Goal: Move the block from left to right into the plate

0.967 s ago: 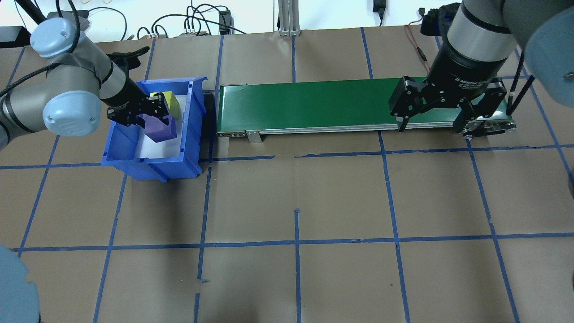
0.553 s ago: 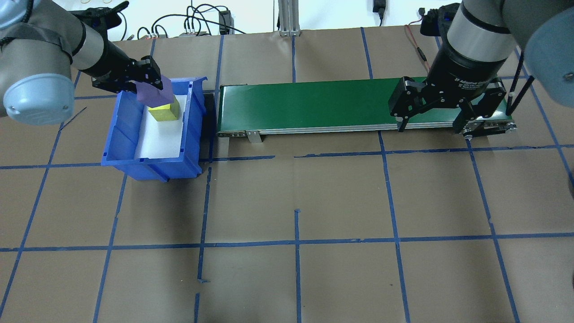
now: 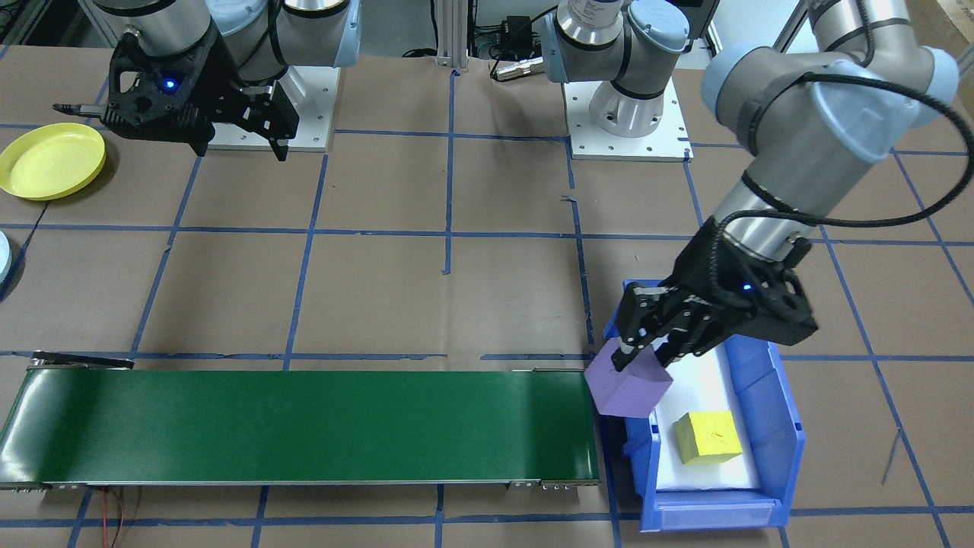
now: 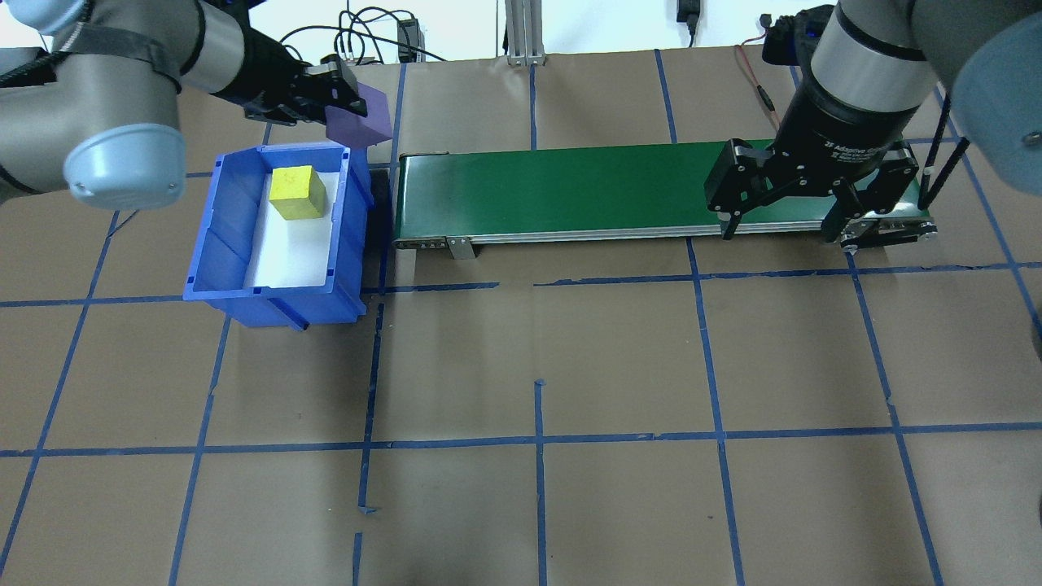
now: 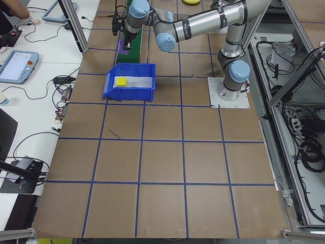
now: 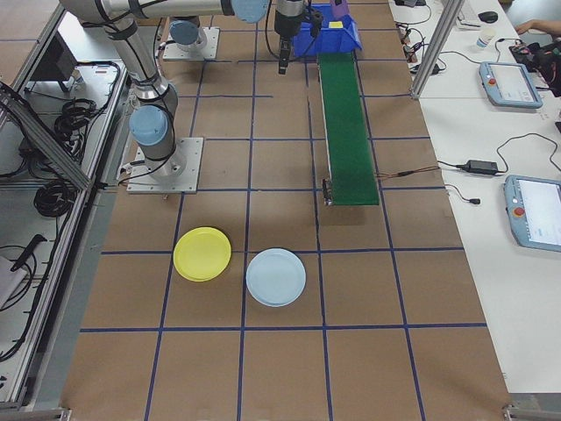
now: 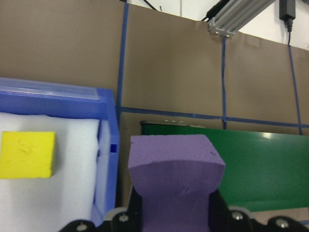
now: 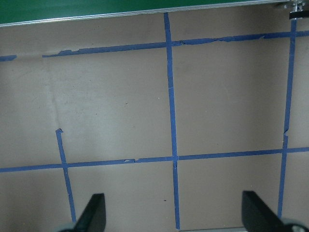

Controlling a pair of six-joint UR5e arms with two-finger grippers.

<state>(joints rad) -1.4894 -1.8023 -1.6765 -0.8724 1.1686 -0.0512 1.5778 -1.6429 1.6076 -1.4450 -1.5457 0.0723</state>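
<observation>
My left gripper point(image 4: 340, 104) is shut on a purple block point(image 4: 359, 115) and holds it in the air over the gap between the blue bin point(image 4: 218, 244) and the left end of the green conveyor belt point(image 4: 570, 191). The left wrist view shows the purple block point(image 7: 176, 179) pinched between the fingers, with the belt point(image 7: 265, 164) ahead. A yellow block point(image 4: 297, 193) lies on white foam inside the bin. My right gripper point(image 4: 779, 233) hangs open and empty over the bare table in front of the belt. The yellow plate point(image 3: 49, 160) lies beyond the belt's right end, near the right arm's base.
A light blue plate point(image 6: 276, 276) lies next to the yellow plate point(image 6: 202, 254). The table is brown paper with a grid of blue tape. Cables and an aluminium post sit along the far edge behind the belt. Tablets and cables lie on the side benches.
The left gripper has lifted the purple block out of the bin and carried it up and right, past the bin's wall toward the belt's end. The right arm has stayed still.
</observation>
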